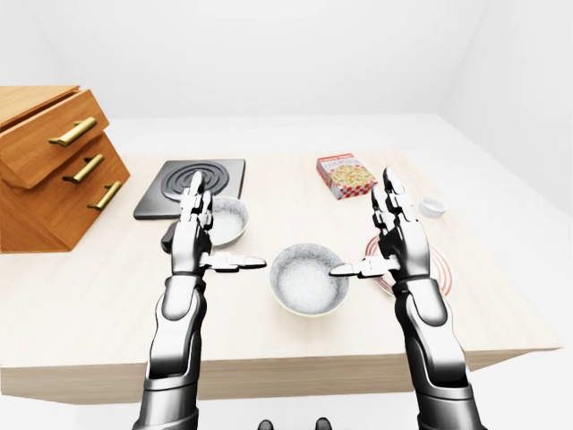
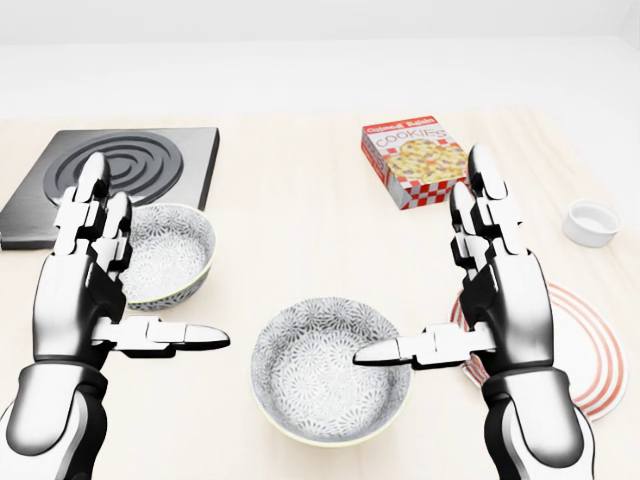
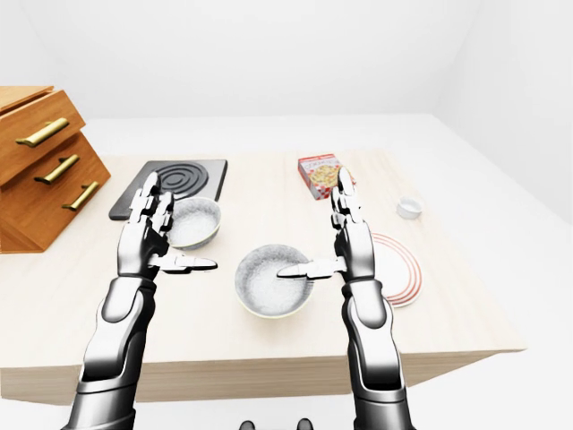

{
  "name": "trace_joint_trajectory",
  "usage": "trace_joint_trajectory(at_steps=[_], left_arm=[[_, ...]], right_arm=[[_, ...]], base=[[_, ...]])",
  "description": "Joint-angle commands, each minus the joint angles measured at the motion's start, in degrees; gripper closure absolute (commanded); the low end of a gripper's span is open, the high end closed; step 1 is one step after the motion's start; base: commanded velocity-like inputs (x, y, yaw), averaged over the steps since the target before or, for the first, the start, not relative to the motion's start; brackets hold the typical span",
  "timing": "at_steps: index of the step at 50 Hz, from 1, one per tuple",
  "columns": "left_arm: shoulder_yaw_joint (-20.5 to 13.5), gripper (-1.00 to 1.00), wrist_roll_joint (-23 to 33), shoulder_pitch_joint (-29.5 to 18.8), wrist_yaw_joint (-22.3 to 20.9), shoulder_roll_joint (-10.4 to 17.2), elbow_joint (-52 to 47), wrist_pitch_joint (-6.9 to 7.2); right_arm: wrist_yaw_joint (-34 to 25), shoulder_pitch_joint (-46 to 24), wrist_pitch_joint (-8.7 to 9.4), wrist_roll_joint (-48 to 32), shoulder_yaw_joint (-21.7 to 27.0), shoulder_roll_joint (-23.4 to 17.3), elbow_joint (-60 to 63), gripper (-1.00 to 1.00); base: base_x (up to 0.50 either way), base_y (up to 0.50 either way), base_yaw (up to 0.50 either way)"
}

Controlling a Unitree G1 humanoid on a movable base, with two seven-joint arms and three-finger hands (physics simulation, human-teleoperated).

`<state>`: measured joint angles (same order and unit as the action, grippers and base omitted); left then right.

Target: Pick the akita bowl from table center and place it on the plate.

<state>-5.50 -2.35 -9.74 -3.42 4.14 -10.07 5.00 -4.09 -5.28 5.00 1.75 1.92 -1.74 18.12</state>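
Observation:
The akita bowl (image 2: pixel 322 378), white with a grey speckled inside, stands at the table's middle, low in the head view. My left hand (image 2: pixel 140 285) is open to its left, fingers up and thumb pointing at the bowl, apart from it. To the bowl's right my right hand (image 2: pixel 452 300) is open too, and its thumb reaches over the bowl's right rim. The red-ringed plate (image 2: pixel 590 350) lies on the table just right of the right hand, partly hidden by it. Neither hand holds anything.
A second patterned bowl (image 2: pixel 170 255) sits behind my left hand, below a black stove burner (image 2: pixel 120 170). A cookies box (image 2: pixel 415 160) and a small white cup (image 2: pixel 592 222) lie at upper right. A wooden drawer cabinet (image 1: pixel 49 166) stands at the table's left end.

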Motion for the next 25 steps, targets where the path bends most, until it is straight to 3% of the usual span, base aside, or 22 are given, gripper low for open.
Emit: trace_joint_trajectory(at_steps=[1,6,19,25], left_arm=[[-0.1,-1.00,0.0,0.2,0.0,0.0,-0.3,0.00],[-0.1,-1.00,-0.1,0.3,0.0,0.0,-0.5,0.00],[-0.5,-1.00,0.3,-0.2,0.3,0.6,-0.6,0.00],[-0.7,-1.00,10.2,-4.1,0.2,3.9,2.1,0.00]], right_arm=[[-0.8,0.4,0.00,-0.3,-0.5,0.1,0.5,-1.00],[-1.0,0.1,0.00,-1.1,-0.8,0.1,0.1,-1.00],[-1.5,0.7,0.00,-1.8,-0.8,0.2,0.7,-1.00],[-1.5,1.1,0.00,-2.5,-0.7,0.2,-0.3,-1.00]], base=[[0.49,-0.09,0.00],[0.23,0.00,0.00],[0.00,0.00,0.00],[0.00,0.00,0.00]])
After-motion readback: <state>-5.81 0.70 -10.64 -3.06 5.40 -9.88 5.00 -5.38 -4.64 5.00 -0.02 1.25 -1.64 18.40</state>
